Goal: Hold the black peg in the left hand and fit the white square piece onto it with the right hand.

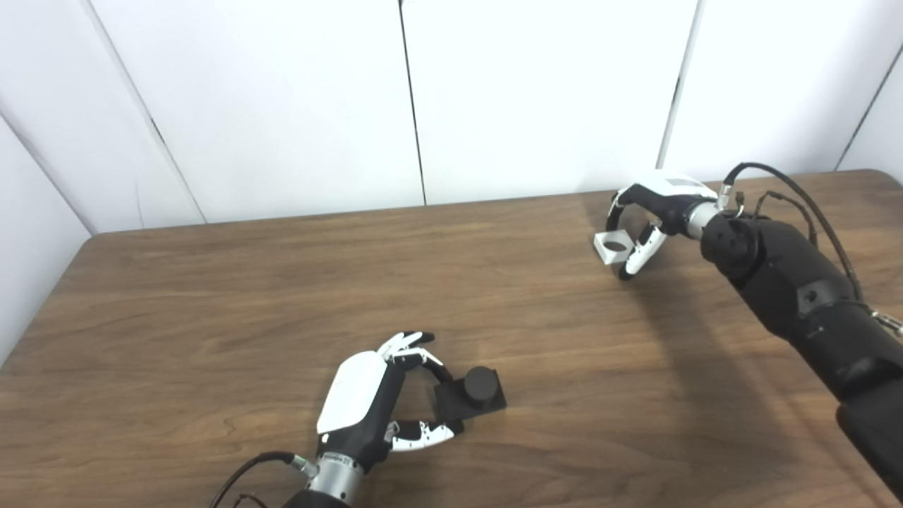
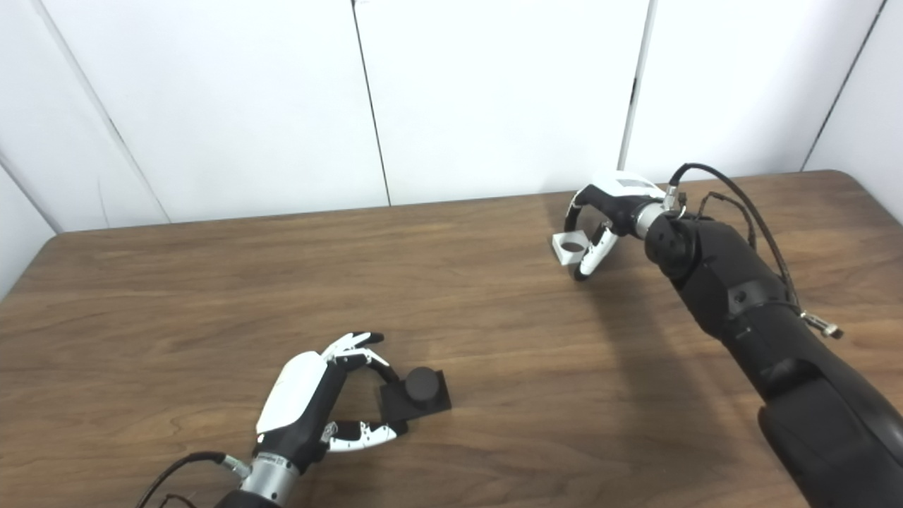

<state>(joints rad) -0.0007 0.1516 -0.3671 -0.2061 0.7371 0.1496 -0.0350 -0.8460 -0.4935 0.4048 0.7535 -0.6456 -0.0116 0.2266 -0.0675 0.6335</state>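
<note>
Grasping is barely begun: left hand (image 1: 374, 402) fingers touch the black square-based round peg (image 1: 471, 394); right hand (image 1: 652, 212) fingers curl around the white square holed piece (image 1: 611, 246); lifting and fitting remain, both resting on the brown wooden surface (image 1: 211, 317).

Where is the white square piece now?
The white square piece sits on the far right part of the table, between the fingers of the right hand, far from the black peg.
</note>
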